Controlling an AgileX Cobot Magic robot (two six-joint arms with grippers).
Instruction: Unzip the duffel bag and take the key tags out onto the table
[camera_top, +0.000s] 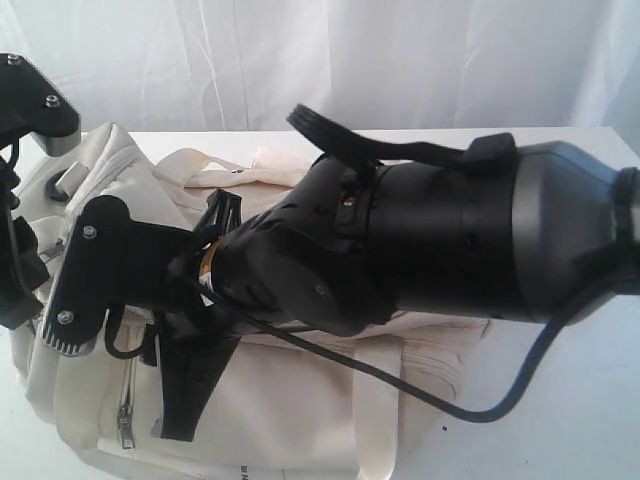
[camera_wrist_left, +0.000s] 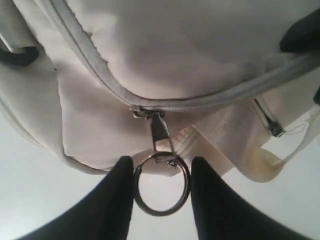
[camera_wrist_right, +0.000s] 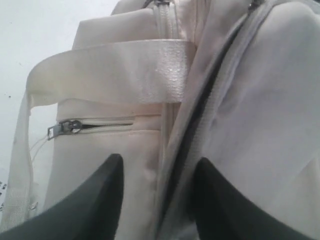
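The cream duffel bag (camera_top: 290, 420) lies on the white table (camera_top: 560, 400), largely covered by my right arm. My left gripper (camera_top: 22, 200) is at the bag's left end. In the left wrist view it (camera_wrist_left: 162, 162) is shut on the metal ring (camera_wrist_left: 160, 213) that hangs from the main zip's pull (camera_wrist_left: 160, 132). The ring sits across the gap between both fingers. My right gripper (camera_wrist_right: 159, 161) stands open astride a fold of fabric beside the parted zip of the bag (camera_wrist_right: 125, 75). The key tags are hidden.
A webbing strap (camera_wrist_right: 110, 75) crosses the bag's side above a shut pocket zip (camera_wrist_right: 62, 129). Another side pocket zip (camera_top: 125, 400) shows near the front. A black cable (camera_top: 470, 410) trails from my right arm over the bag. A white curtain hangs behind the table.
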